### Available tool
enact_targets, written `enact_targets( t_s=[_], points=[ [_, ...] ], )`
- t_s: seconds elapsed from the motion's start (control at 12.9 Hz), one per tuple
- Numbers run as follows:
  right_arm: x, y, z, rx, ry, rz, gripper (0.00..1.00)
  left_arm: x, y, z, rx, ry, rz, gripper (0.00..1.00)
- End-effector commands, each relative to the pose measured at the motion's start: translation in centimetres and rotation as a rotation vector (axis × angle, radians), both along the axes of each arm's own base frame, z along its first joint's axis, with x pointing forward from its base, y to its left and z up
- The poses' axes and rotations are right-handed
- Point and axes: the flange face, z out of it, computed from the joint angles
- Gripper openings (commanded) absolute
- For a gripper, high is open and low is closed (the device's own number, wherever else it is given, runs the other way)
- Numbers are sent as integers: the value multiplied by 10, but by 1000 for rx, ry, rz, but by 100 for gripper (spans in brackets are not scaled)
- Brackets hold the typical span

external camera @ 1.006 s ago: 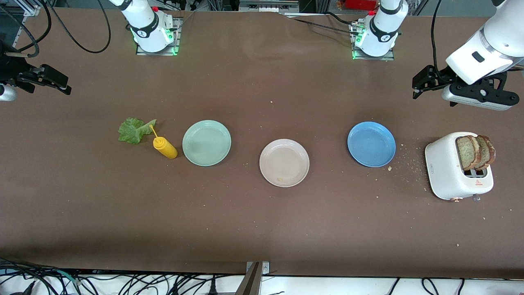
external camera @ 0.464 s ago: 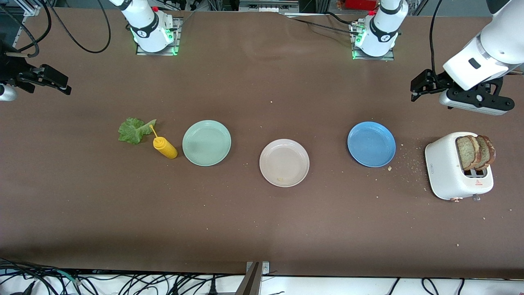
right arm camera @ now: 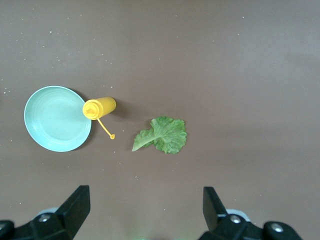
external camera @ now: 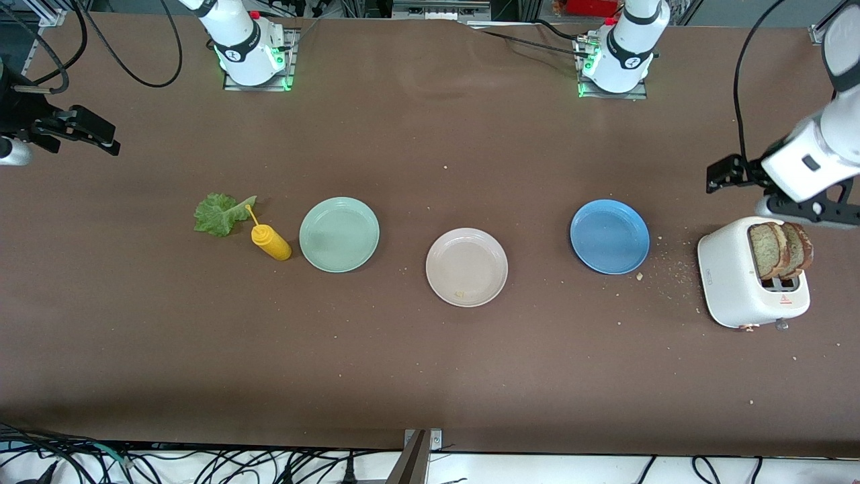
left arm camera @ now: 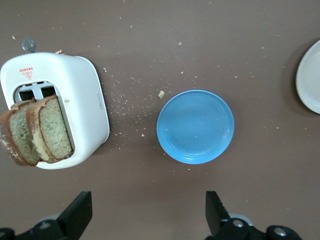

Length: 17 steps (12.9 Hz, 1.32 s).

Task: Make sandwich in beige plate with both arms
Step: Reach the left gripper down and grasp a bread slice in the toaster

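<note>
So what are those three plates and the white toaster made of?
The beige plate, mint plate and blue plate look like matte plastic or melamine: flat colour, soft sheen. The toaster seems glossy white plastic or enamelled metal; can't tell which.

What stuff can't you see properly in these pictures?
- Bread slices: lower halves hidden inside the toaster, front and left wrist views.
- Beige plate: cut off by the left wrist view's edge.
- Small yellowish speck on that plate, front view: too small to identify.
- Left gripper: partly hidden by its own arm, front view.
</note>
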Motion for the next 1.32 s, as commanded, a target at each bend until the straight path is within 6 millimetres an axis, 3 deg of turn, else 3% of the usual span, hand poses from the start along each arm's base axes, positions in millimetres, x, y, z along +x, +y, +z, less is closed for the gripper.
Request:
enact_targets(
  t_s=[0.0,0.08,0.15,0.7,0.85,1.24],
  points=[
    [-5,3,5,-3,-5,9,100,33,39,-42,23,55,22,100],
    [-5,3,5,-3,-8,9,100,37,57,-58,46,75,36,100],
    [-4,3,5,-3,-10,9,100,44,72,-62,81,33,39,100],
    [-5,-2,6,0,-11,-8,100,59,111,-97,94,-30,70,100],
    [-5,-2,6,0,-11,-7,100,59,137,-116,87,-26,103,100],
    [-4,-2,4,2,-10,-8,100,53,145,-146,57,27,114,100]
  ],
)
